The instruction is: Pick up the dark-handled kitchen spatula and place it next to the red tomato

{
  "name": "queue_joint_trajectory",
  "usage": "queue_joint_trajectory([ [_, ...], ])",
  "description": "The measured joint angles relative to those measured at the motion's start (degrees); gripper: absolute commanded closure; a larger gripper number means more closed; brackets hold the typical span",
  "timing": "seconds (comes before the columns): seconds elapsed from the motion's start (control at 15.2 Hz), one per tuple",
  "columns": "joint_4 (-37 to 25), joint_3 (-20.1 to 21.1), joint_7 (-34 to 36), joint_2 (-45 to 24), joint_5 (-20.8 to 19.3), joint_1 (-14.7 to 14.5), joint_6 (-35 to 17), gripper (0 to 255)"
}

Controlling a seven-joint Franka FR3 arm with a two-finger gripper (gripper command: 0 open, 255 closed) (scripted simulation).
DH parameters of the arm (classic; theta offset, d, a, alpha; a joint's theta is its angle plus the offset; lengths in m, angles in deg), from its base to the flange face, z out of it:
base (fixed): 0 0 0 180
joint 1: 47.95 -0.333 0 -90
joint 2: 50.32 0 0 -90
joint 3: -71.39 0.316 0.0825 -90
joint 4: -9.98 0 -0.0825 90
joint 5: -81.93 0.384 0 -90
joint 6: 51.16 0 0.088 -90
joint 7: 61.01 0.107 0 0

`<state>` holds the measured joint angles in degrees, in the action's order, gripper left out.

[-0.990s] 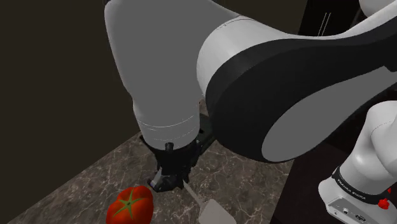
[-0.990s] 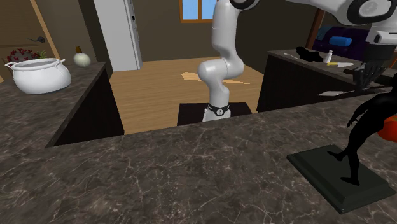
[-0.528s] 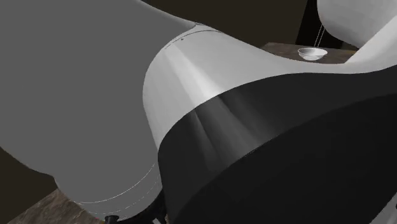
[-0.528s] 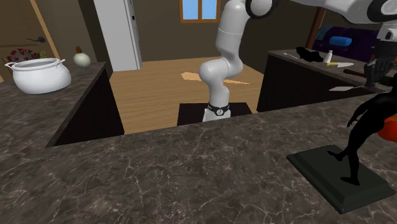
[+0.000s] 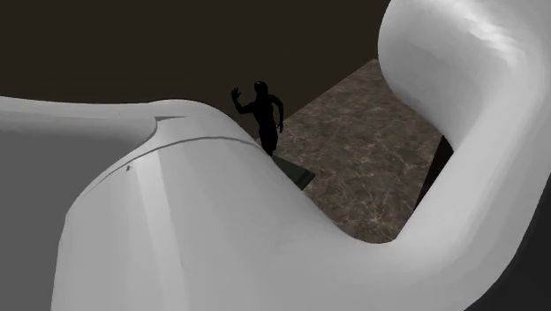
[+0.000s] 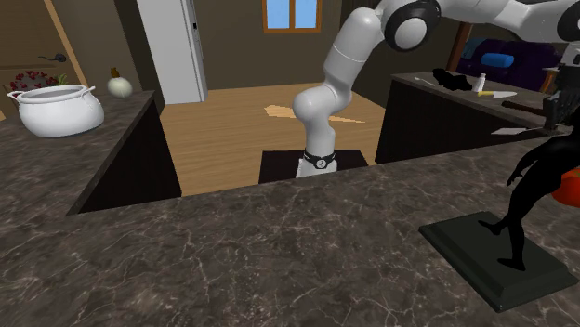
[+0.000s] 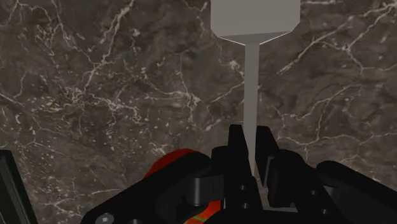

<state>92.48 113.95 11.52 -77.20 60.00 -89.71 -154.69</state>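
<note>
Closest in, the pincer (image 7: 250,151) is pinching the spatula (image 7: 252,83). Its two black fingers (image 7: 236,145) clasp the end of the thin grey shaft from either side. The handle is hidden in the grip, so its colour cannot be told. The shaft runs straight out from the fingertips to a flat, pale grey blade over the dark, white-veined marble desk (image 7: 95,95). Whether the blade touches the stone cannot be told.

The tomato (image 7: 180,159) is red with a touch of green. It lies on the desk just beside the pincer, partly hidden behind the pincer's black body. The held end of the spatula is near the tomato and the blade is the part farthest from it.

In the second exterior view a black figurine (image 6: 548,163) on a flat dark base (image 6: 483,246) stands in front of the tomato. Only a sliver of red shows at that view's right edge. The pincer hangs above the tomato, and the pale blade sticks out toward the view's left of it.

Farther from the tomato, the white arm (image 6: 335,84) bends back and down to its foot on a dark stand. Well apart from the tomato, at that view's left, a white pot (image 6: 58,110) sits on another stretch of marble. Farthest back is a blue window (image 6: 286,13).

In the shoulder view the arm looms close, and beyond it the figurine raises one hand.
</note>
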Motion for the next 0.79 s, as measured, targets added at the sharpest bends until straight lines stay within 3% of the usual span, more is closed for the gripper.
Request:
queue_joint_trajectory([
  [0.79, 6.6, -1.0, 1.8, -1.8, -1.8, 0.4, -7.8, 255],
])
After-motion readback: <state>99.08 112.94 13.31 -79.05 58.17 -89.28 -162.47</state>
